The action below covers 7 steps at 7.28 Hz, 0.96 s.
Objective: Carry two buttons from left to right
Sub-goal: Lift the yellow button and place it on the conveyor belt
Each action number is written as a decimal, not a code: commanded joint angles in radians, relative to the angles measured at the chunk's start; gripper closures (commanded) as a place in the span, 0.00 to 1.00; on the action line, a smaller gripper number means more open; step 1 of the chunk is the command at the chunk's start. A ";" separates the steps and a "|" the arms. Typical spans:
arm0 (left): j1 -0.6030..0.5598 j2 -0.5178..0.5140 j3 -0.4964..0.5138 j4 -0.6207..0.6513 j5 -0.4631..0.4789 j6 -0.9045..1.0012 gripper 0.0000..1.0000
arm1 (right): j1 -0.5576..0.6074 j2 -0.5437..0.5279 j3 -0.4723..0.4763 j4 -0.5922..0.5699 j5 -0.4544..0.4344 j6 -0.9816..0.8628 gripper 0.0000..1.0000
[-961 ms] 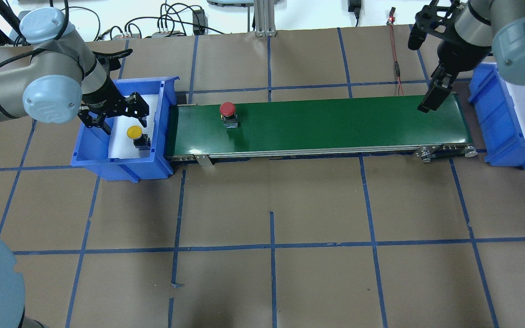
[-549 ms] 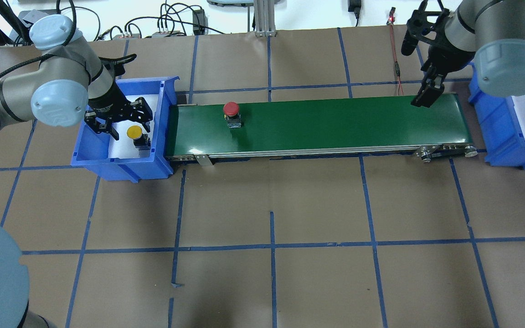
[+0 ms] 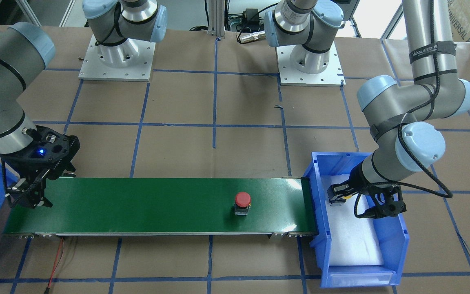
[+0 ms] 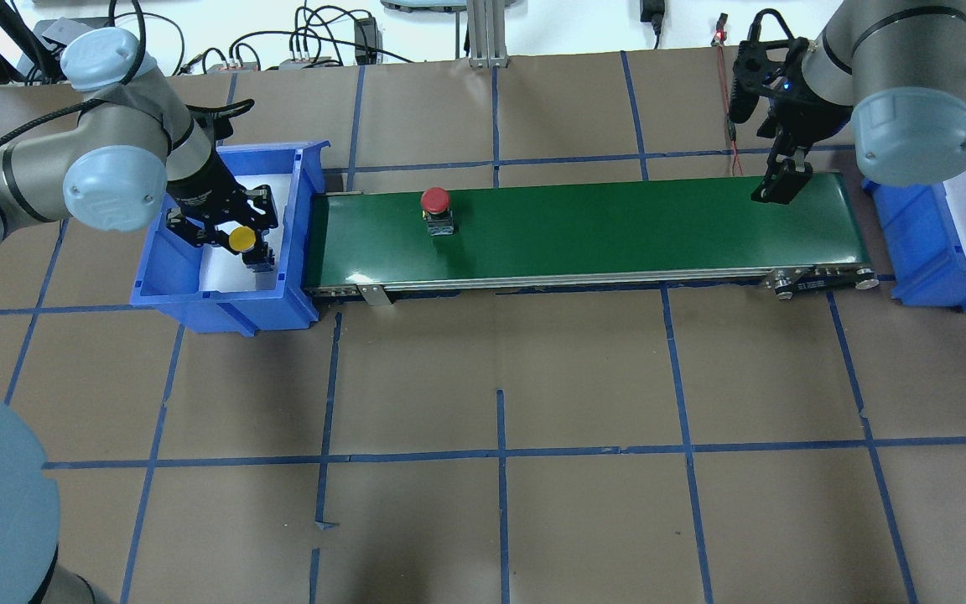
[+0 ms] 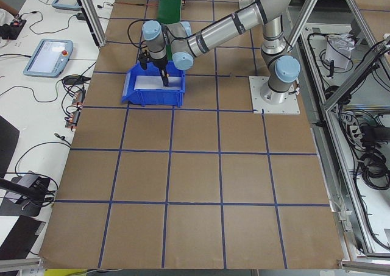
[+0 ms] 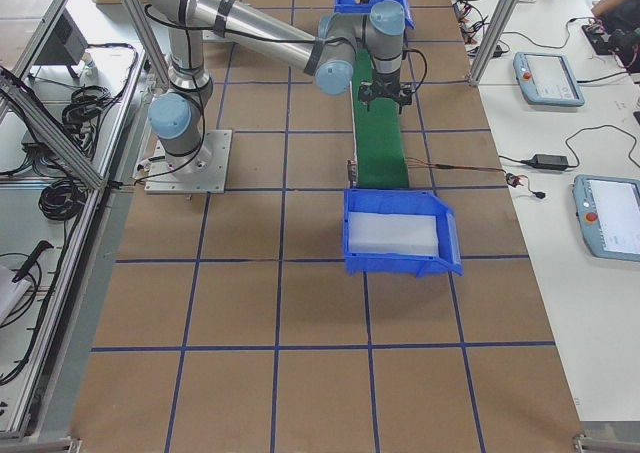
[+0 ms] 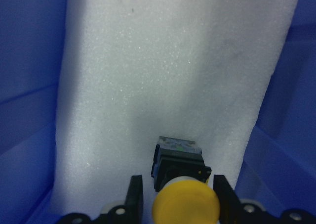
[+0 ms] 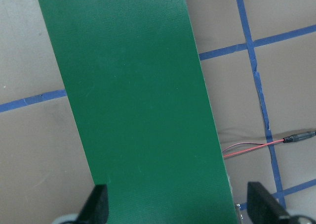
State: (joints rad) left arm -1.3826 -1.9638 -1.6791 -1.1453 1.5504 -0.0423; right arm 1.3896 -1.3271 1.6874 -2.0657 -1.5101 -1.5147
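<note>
The yellow button (image 4: 241, 239) stands on white foam inside the left blue bin (image 4: 223, 302), near the wall facing the belt. My left gripper (image 4: 236, 243) is down in that bin, open, its fingers (image 7: 134, 194) straddling the yellow cap (image 7: 185, 204) with a small gap on each side. The red button (image 4: 435, 201) stands upright on the green conveyor belt (image 4: 617, 226), toward its left end; the front view shows it as the red button (image 3: 242, 200). My right gripper (image 4: 776, 189) hangs open over the belt's right end, its fingers (image 8: 98, 204) wide apart and holding nothing.
A second blue bin (image 4: 919, 243) with a white foam floor sits just past the belt's right end. A red-and-black cable (image 4: 730, 117) lies on the brown paper behind that end. Blue tape lines grid the table.
My left gripper has dropped into the bin around the yellow button. The red button has ridden a little to the right on the belt. My right gripper has drifted slightly left and down.
</note>
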 commanded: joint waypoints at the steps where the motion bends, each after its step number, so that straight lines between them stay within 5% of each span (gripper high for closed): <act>1: 0.005 0.011 0.036 -0.013 0.004 0.001 0.73 | 0.000 0.008 -0.003 -0.001 0.001 -0.010 0.00; 4: -0.016 0.000 0.227 -0.176 0.005 0.009 0.73 | 0.000 0.008 -0.005 0.002 0.007 -0.010 0.00; 7: -0.206 0.037 0.278 -0.180 0.066 0.002 0.73 | 0.000 0.008 -0.006 0.003 0.005 -0.016 0.00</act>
State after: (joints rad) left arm -1.5171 -1.9383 -1.4193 -1.3219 1.5778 -0.0352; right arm 1.3898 -1.3187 1.6823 -2.0634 -1.5037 -1.5270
